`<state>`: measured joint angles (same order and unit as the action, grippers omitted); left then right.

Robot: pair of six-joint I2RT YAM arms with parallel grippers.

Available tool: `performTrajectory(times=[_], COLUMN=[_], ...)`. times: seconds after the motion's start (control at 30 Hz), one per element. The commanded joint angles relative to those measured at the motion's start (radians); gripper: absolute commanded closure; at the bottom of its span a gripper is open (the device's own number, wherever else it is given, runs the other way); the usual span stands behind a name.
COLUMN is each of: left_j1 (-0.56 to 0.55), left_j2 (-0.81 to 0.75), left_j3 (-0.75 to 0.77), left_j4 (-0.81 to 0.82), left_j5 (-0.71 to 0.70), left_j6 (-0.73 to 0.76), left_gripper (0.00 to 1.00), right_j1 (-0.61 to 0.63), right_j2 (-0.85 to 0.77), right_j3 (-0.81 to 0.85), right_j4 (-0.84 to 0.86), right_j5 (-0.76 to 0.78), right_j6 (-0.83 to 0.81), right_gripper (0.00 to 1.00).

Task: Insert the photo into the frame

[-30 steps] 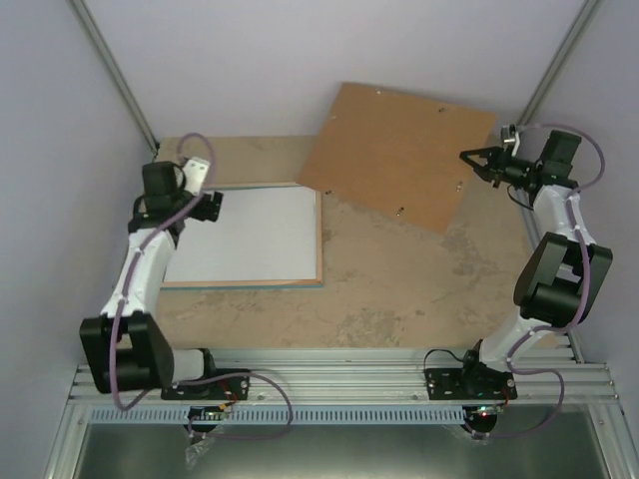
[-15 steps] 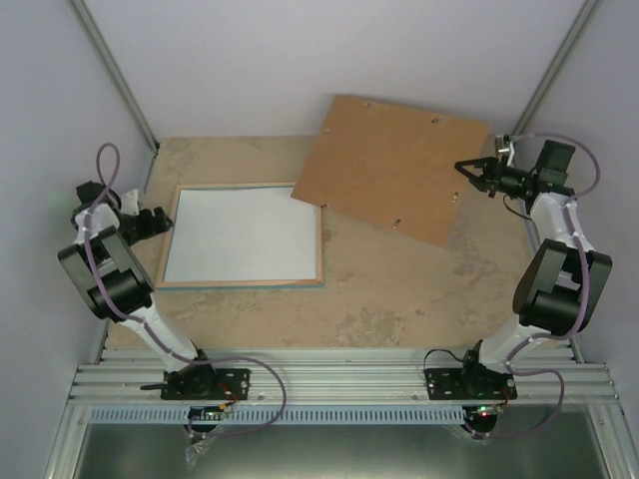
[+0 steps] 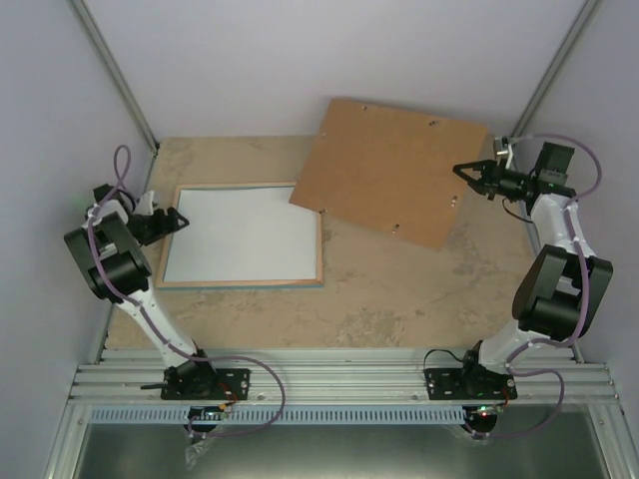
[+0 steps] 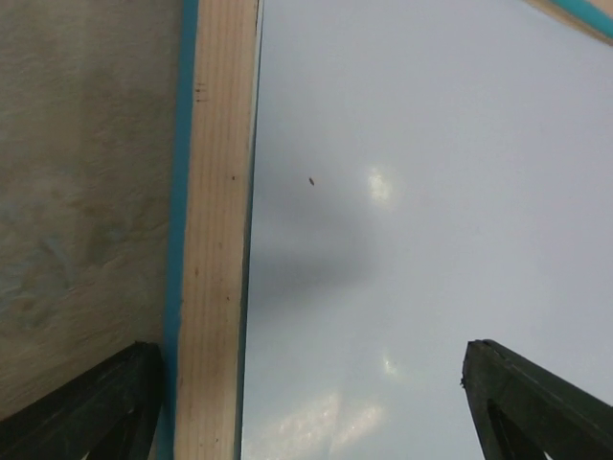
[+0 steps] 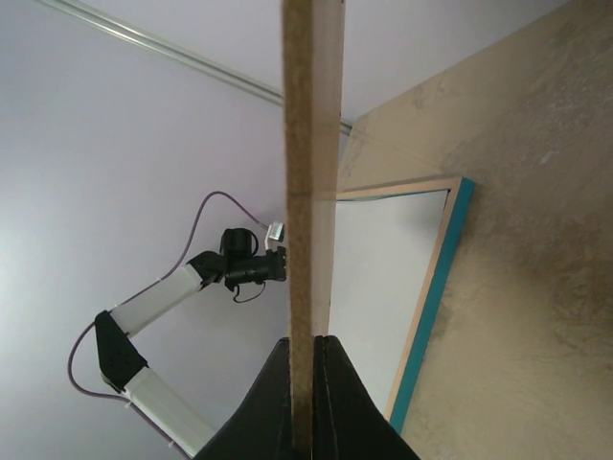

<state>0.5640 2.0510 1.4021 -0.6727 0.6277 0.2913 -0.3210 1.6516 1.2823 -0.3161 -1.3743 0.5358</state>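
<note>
The large rectangular picture frame (image 3: pixel 240 285) with pale wooden back edges and a turquoise front is lying face down on the left half of the speckled beige table (image 3: pixel 399 289). A plain white sheet (image 3: pixel 245 235) is filling its opening, and we cannot tell whether this is the back of the photo. Our left gripper (image 3: pixel 172 222) is hovering at the frame's left rail (image 4: pixel 215 240) with its jaws standing wide apart, one finger over the table outside the rail and the other over the white sheet (image 4: pixel 431 240). We cannot tell whether it is touching anything. At the far right, our right gripper (image 3: pixel 461 170) is pinching the right edge of the flat brown hardboard panel (image 3: pixel 389 165). It is holding the panel raised, with its near left corner overlapping the frame's far right corner. In the right wrist view the panel's edge (image 5: pixel 311 144) is running straight up from the clamped fingertips.
</note>
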Motion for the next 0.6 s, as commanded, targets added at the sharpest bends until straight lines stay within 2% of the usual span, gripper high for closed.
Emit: performTrajectory(times=[0.0,0.2,0.43,0.57], left_j1=[-0.061,-0.18,-0.35,-0.373], left_j2=[0.006,-0.075,-0.195,-0.196], left_j3=[-0.022,-0.146,-0.341,-0.371], left_j4=[0.005,0.051,0.249,0.291], left_j5=[0.077,0.091,0.129,0.19], left_j6=[0.011,0.002,-0.185,-0.226], left_gripper=[0.15,0.25,0.26,0.28], right_j1=[0.002,0.0,0.005,0.041], right_j2=[-0.026,-0.022,-0.002,-0.002], right_j3=[0.006,0.005,0.011,-0.017], right_j4=[-0.019,-0.1,-0.211,-0.255], right_j5=[-0.06,-0.061,-0.093,-0.111], right_j6=[-0.037,-0.126,-0.228,-0.291], right_gripper=[1.0,1.0,0.99,0.99])
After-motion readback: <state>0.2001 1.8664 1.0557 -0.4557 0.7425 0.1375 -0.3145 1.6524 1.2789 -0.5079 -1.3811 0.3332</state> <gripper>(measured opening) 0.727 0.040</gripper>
